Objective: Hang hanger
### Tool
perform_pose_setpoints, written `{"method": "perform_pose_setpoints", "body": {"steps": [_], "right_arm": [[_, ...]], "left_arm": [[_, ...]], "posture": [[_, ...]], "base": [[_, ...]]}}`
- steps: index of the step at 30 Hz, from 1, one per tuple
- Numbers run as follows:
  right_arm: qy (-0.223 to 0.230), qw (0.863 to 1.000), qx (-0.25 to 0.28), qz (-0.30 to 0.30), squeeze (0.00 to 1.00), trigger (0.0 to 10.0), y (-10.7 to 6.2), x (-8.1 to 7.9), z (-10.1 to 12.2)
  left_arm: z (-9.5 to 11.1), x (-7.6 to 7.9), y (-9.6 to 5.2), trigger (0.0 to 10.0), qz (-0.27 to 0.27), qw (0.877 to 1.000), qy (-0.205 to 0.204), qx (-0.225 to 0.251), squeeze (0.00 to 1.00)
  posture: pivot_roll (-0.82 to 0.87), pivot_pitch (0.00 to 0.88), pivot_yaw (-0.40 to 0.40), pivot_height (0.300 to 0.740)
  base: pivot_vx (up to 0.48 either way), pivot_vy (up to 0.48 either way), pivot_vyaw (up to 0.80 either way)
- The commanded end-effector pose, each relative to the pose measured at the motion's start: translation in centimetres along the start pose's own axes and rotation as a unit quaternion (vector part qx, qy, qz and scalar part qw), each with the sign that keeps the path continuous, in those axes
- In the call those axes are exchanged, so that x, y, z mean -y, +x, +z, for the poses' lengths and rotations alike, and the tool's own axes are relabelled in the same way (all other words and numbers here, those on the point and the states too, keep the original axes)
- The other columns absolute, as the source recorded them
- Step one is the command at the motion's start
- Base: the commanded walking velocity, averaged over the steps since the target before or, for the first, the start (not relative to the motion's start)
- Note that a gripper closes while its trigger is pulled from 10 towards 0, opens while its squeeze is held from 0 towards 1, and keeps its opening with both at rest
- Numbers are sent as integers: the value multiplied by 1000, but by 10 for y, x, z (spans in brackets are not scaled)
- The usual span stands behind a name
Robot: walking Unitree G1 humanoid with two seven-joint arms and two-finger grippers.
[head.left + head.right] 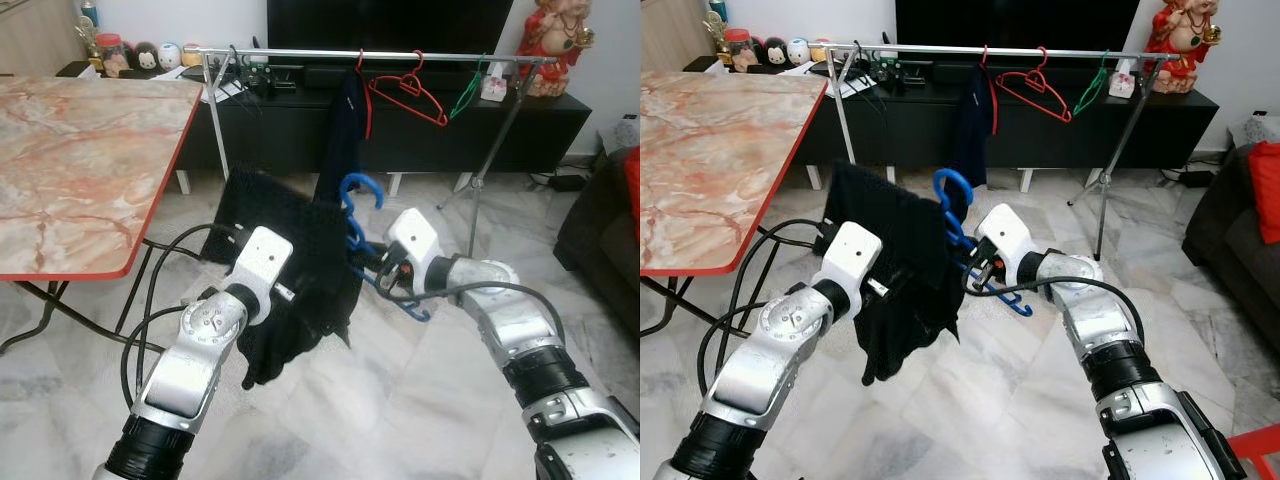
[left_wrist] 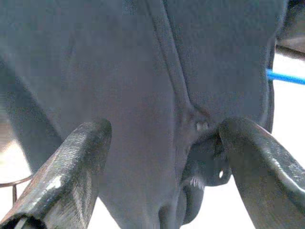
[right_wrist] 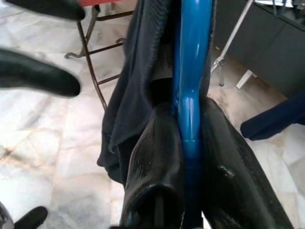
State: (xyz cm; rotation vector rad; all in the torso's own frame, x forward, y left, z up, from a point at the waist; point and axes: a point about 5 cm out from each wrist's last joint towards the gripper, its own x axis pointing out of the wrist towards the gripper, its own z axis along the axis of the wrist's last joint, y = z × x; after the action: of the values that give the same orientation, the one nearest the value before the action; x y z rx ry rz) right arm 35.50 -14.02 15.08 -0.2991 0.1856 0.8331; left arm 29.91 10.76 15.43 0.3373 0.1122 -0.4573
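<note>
Four hangers, one blue (image 1: 362, 192), two red (image 1: 408, 92), one green (image 1: 466, 95); two dark garments (image 1: 290, 270) (image 1: 343, 140); one rail (image 1: 300, 52); one table (image 1: 80, 150).

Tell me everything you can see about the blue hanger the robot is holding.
The blue hanger looks like glossy plastic, its curved hook pointing up above a black garment draped over it. The right gripper is shut on its stem, fingers pressed to either side. The left gripper is open around the cloth. It is held over the marble floor, short of the clothes rail.
</note>
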Motion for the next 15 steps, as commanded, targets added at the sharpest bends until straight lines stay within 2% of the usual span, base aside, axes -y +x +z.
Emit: {"method": "perform_pose_setpoints", "body": {"steps": [1,3,6,7,10,13,14,15], "right_arm": [[-8,999,48,-15,0,0,0,7,26],[-3,998,54,-15,0,0,3,3,30],[7,998,63,-17,0,0,6,0,34],[16,997,68,-18,0,0,8,-2,37],[37,996,83,-7,0,0,16,-12,44],[38,996,85,-3,0,0,19,-16,46],[43,996,83,6,0,0,22,-23,45],[43,996,83,6,0,0,22,-23,45]], "left_arm": [[4,-1,-2,10000,13,1000,14,15,0],[-1,-7,-5,10000,29,999,40,18,0],[-6,-12,-6,10000,45,997,55,22,0],[-12,-16,-6,10000,59,997,33,25,0],[-36,-24,-6,10000,86,996,9,23,0],[-46,-26,-5,10000,93,996,-1,14,0],[-58,-26,-2,10000,98,995,-20,14,0],[-58,-26,-2,10000,98,995,-20,14,0]], "posture": [[-6,0,-69,740],[-1,0,-72,740],[-1,0,-72,740],[3,0,-78,740],[3,0,-78,740],[5,0,-84,740],[5,0,-84,740],[5,0,-84,740]], "base": [[0,0,0],[0,0,0],[0,0,0],[0,0,0],[0,0,0],[0,0,0],[0,0,0],[0,0,0]]}}
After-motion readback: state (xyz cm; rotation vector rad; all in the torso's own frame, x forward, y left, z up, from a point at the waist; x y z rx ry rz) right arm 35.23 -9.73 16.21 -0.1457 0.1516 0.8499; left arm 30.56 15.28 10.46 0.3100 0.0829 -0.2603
